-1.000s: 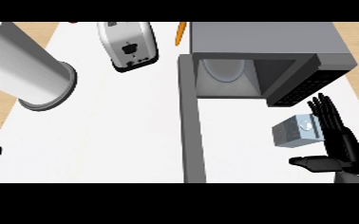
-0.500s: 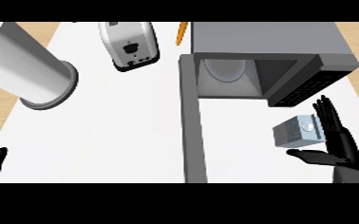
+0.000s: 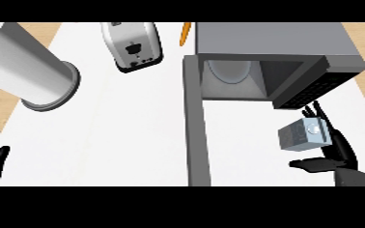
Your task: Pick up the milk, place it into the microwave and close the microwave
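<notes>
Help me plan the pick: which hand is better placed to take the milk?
Right. The right hand is open right beside the milk, below the open microwave. The left hand barely shows at the far left edge.

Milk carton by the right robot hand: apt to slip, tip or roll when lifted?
The milk carton looks boxy and flat-sided, so it probably won't roll. Its faces seem smooth, so it may slip against the right robot hand. It stands upright, so tipping seems possible.
</notes>
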